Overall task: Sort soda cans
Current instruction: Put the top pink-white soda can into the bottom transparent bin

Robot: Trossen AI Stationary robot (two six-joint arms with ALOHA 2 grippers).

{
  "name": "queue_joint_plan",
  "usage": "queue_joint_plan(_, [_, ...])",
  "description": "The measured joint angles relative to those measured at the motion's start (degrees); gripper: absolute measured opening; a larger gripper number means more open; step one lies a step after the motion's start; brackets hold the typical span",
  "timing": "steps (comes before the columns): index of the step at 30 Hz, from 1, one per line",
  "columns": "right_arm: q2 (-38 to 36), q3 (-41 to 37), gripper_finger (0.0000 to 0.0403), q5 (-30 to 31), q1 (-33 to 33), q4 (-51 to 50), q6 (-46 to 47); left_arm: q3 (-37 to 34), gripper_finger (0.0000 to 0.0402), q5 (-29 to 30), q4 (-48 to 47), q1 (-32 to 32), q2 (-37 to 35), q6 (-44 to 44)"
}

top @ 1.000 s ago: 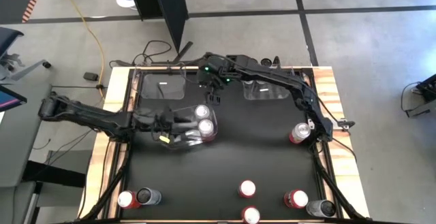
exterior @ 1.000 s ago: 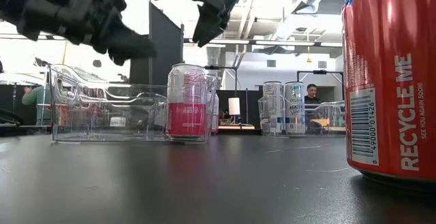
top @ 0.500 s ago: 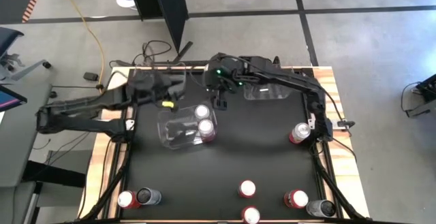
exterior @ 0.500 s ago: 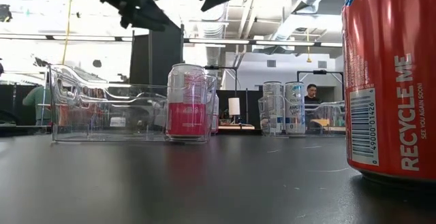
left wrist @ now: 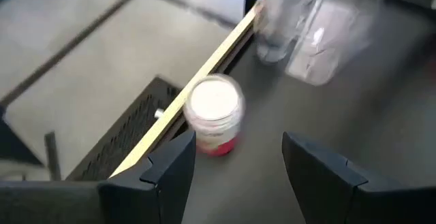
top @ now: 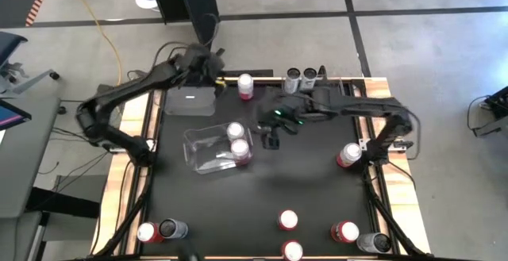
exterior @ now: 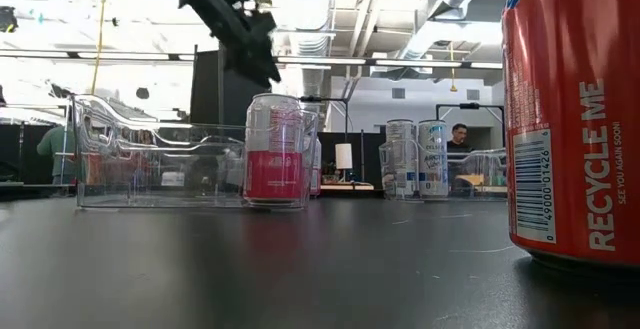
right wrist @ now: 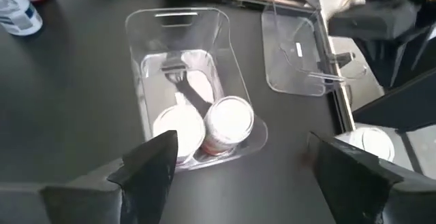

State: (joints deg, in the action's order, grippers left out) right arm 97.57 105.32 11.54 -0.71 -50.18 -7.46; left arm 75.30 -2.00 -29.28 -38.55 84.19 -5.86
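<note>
1. The big red can (exterior: 575, 119) closest to the low camera reads "RECYCLE ME" up its side, with a smaller line beside it I can't make out, and a barcode with digits running along its edge.
2. Out in the middle of the black table (top: 309, 182) sits a clear bin (top: 213, 150) holding two pink-and-white cans (top: 237, 139), standing upright and touching at one end of it. From table height the nearer one shows a pink lower band, but its lettering is too blurred to read.
3. The left tool (left wrist: 238, 166) hangs over the far edge of the table, fingers spread and holding nothing, with a lone pink-and-white can (top: 245, 85) standing upright just ahead of it by the wooden border. No label on that can is readable.
4. The right tool (right wrist: 238, 166) hovers above the table just beside the bin with the two cans, fingers wide apart and empty.
5. Two silver cans (top: 301, 75) stand together at the far edge; in the low view they carry pale blue print I can't read.
6. A second clear bin (top: 190, 100) lies at the far left.
7. Another can (top: 348, 155) stands at the right edge, and along the near edge stand more cans (top: 287, 220), red-and-white tops with two dark ones at the corners.
</note>
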Motion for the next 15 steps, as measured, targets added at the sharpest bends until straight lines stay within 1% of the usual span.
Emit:
queue_joint_plan(4, [-8.01, -12.03, 0.033, 3.73, -3.48, 6.47, 3.6, 8.13, 0.022, -0.74, -8.96, -3.0, 9.08, -3.47])
queue_joint_plan(8, [-14.26, -21.22, 0.0328, 8.1, -7.13, 10.94, 7.24, 13.96, 0.0249, -1.12, -14.34, -4.21, 15.77, -7.89])
queue_joint_plan(11, [-17.87, -26.68, 0.0328, 11.52, -9.73, 12.29, 10.55, 16.24, 0.0283, -4.14, -17.0, -4.2, 18.0, -12.96])
queue_joint_plan(15, [-21.05, -32.71, 0.0328, 15.47, -13.37, 12.53, 15.37, 16.55, 0.0326, -6.73, -15.68, -3.5, 18.02, -19.41])
